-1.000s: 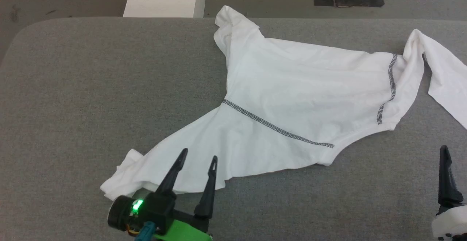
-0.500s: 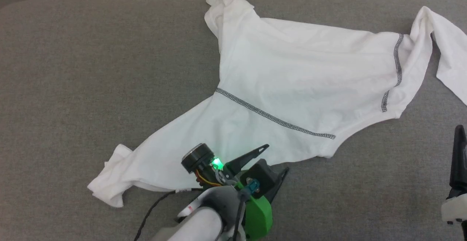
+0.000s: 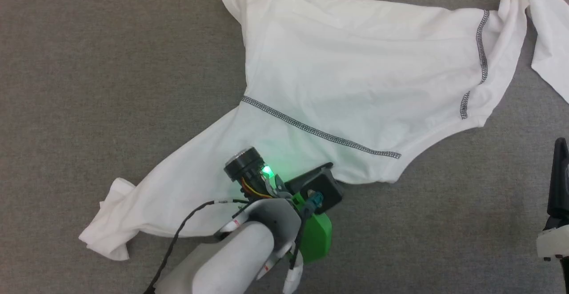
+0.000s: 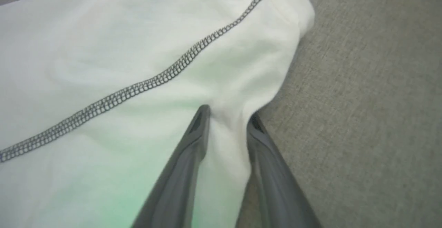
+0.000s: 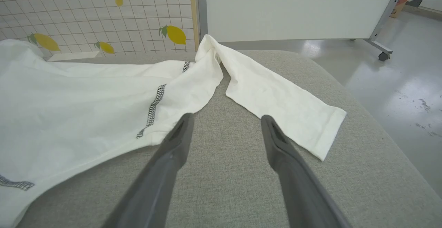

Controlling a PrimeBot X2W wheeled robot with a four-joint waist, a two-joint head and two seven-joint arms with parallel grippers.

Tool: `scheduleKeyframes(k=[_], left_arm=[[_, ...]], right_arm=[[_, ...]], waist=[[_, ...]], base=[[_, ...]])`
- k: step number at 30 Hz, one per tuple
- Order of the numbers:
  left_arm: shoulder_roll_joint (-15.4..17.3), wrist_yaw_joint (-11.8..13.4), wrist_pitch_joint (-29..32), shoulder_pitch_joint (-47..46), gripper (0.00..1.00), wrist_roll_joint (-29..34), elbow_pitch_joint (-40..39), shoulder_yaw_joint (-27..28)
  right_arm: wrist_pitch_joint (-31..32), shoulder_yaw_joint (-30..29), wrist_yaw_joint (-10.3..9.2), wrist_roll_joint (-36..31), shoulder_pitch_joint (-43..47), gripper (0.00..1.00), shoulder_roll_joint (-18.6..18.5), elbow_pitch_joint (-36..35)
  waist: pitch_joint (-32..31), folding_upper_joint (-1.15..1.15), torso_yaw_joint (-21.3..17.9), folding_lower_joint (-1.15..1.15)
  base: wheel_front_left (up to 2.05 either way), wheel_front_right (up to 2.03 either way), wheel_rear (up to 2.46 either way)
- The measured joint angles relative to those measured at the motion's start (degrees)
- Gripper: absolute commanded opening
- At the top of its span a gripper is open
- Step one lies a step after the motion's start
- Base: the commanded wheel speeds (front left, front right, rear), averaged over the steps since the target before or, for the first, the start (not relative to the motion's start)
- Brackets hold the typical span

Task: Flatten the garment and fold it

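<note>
The garment (image 3: 355, 71), a white shirt with black zigzag seams (image 3: 320, 134), lies spread and wrinkled on the grey table. One sleeve trails to the near left (image 3: 111, 223). My left gripper (image 3: 326, 171) is turned to the right at the garment's near edge. In the left wrist view the garment (image 4: 103, 48) is bunched into a ridge between the left gripper's (image 4: 228, 115) narrowed fingers, which touch it on both sides. My right gripper (image 5: 227, 118) stands open over bare table, between the garment's body (image 5: 69, 100) and its other sleeve (image 5: 283, 110). One of its fingers (image 3: 561, 174) shows at the right edge.
The grey padded table (image 3: 89, 62) extends to the left of the garment. In the right wrist view the table's rounded edge (image 5: 380, 124) drops to a shiny floor. A white wheeled panel (image 5: 293, 7) and a lemon-patterned wall (image 5: 103, 14) stand behind.
The head camera has tipped down and closer. My left arm has swung from pointing away to pointing right at the garment's near edge, and its jaws have narrowed onto the cloth. The right gripper stays open.
</note>
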Motion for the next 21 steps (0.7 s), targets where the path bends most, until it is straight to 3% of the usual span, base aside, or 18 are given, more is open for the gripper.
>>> scheduleKeyframes(k=[9,15,21], left_arm=[[0.9,5.4,-7.3,5.4,0.00,-6.6,-3.7,6.9],[6.3,11.3,-9.3,18.4,0.00,-11.6,-14.7,13.2],[9.7,14.4,-10.2,25.6,0.00,-14.3,-20.9,17.2]], right_arm=[[-0.2,-0.3,0.00,0.0,-0.1,1.00,0.0,0.8],[1.0,0.3,0.00,-0.1,0.8,1.00,0.0,0.4],[5.7,6.1,0.00,-3.5,3.4,1.00,-1.4,-1.4]], waist=[[-2.3,0.00,0.4,0.00],[-5.0,0.00,2.9,0.00],[-6.2,0.00,6.1,0.00]], base=[[0.00,0.00,0.00],[0.00,0.00,0.00],[0.00,0.00,0.00]])
